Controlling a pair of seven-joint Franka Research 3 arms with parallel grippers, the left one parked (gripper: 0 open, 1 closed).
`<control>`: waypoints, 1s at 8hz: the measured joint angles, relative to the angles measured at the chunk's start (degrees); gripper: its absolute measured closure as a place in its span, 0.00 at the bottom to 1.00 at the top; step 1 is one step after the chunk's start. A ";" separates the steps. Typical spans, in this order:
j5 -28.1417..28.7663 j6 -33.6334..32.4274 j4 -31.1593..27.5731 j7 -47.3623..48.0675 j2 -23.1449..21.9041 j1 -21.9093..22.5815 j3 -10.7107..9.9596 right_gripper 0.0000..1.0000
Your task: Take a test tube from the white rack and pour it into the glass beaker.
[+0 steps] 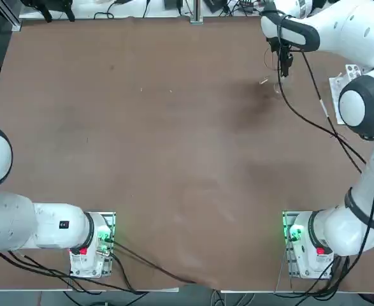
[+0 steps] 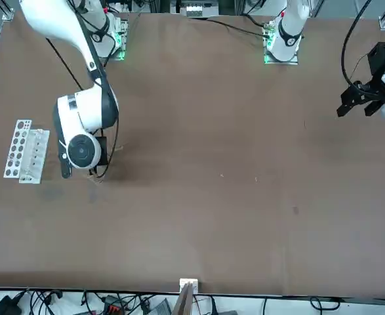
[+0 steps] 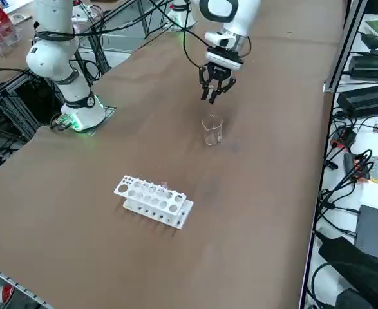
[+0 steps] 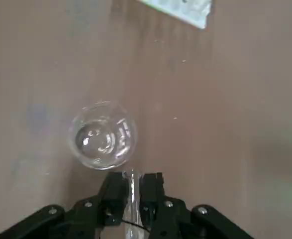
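Brown table (image 3: 111, 212), wide matte top. White rack (image 3: 153, 201) lies flat near right-side edge. Glass beaker (image 3: 212, 131) stands upright at rack's 1 o'clock in right side view, well apart. Green-lit arm bases (image 1: 298, 242) mounted at robot-side edge.

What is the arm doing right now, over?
Right gripper shut on test tube, above the glass beaker. White rack stands apart. Nothing in the way.

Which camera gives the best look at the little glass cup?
The right wrist view: the glass beaker sits upright, rim open, just ahead of the right gripper holding the test tube. The right side view shows it small; top and front views barely show it.
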 joint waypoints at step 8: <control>14.48 5.85 -0.07 -11.43 0.12 -5.61 -0.20 0.81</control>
